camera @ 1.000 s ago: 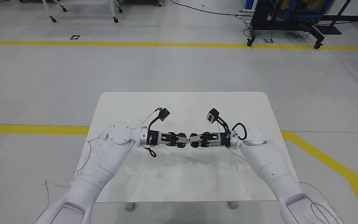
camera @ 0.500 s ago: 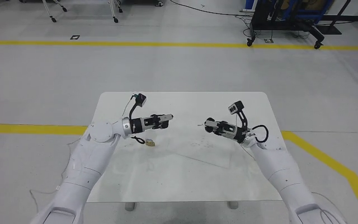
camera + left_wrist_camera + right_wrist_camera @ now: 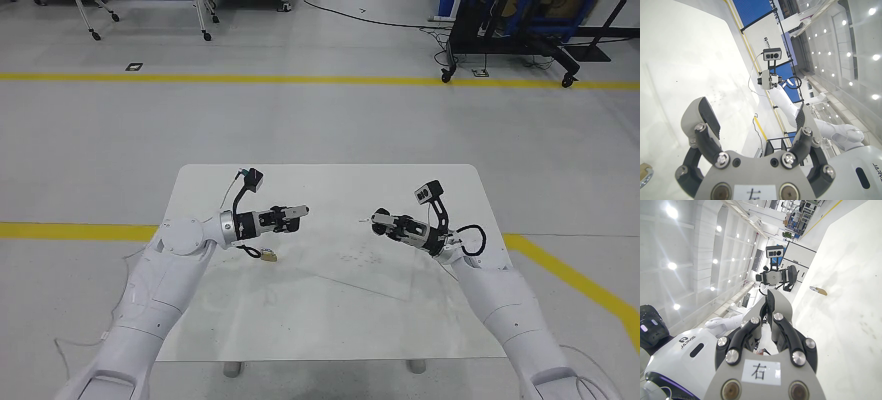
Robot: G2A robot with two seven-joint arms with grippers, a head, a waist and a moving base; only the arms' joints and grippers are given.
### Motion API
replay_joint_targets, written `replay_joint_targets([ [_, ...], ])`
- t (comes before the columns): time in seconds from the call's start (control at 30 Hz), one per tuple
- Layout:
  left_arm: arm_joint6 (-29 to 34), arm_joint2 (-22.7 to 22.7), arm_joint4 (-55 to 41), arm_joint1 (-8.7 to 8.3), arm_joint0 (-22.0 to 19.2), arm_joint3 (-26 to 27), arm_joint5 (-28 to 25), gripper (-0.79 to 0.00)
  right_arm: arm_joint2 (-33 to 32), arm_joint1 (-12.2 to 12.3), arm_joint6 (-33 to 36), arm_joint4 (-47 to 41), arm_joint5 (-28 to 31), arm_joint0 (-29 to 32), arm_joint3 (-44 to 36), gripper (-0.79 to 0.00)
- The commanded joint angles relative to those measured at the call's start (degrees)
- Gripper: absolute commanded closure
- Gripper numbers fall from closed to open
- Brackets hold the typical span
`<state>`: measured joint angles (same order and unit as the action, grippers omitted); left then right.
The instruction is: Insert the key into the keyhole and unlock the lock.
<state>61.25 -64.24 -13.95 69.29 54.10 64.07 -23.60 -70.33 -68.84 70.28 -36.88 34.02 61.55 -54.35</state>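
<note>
One small brass padlock with a silvery shackle (image 3: 818, 290) lies flat on the white rectangular tabletop (image 3: 330, 185), gripped by nothing. Position: below the left pincer (image 3: 299, 212) and slightly back from its fingertips, toward its wrist; well apart from the right pincer (image 3: 377, 222), which faces the left one across an open gap.

Pincer state:
- Left pincer: fingers spread wide, nothing between them
- Right pincer: fingers pressed together; whether the key is pinched between them cannot be told

Step in hand, as judged: the padlock must be picked up before any insertion, since key and keyhole are not yet brought together. Whether the shackle is latched cannot be told. The next move calls for the left pincer to lower and draw back over the brass body, straddle it, then close, leaving the keyhole end free and turned toward the right pincer.

Count: one padlock, two pincers, one tabletop; key count cannot be told
</note>
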Motion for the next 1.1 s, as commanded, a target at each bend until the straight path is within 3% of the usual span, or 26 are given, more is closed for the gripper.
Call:
replay_joint_targets([
  [0.0, 0.0, 0.0, 0.0, 0.0, 0.0, 0.0, 0.0, -0.785, 0.0, 0.0, 0.0, 0.0, 0.0, 0.0, 0.0, 0.0],
  [0.2, -0.89, -0.03, 0.95, -0.05, 0.2, 0.35, -0.07, -0.785, 0.0, 0.0, 0.0, 0.0, 0.0, 0.0, 0.0, 0.0],
  [0.37, -4.99, -3.19, 16.64, -1.98, 2.58, 6.03, -4.05, -0.785, 0.0, 0.0, 0.0, 0.0, 0.0, 0.0, 0.0, 0.0],
  [0.6, -3.6, -11.08, 41.85, -5.84, 7.23, 14.8, -15.84, -0.785, 0.0, 0.0, 0.0, 0.0, 0.0, 0.0, 0.0, 0.0],
  [0.67, -6.79, -13.12, 42.77, -6.16, 8.24, 15.93, -13.5, -0.785, 0.0, 0.0, 0.0, 0.0, 0.0, 0.0, 0.0, 0.0],
  [1.07, -7.58, -12.71, 44.4, -6.24, 8.78, 16.56, -14.49, -0.785, 0.0, 0.0, 0.0, 0.0, 0.0, 0.0, 0.0, 0.0],
])
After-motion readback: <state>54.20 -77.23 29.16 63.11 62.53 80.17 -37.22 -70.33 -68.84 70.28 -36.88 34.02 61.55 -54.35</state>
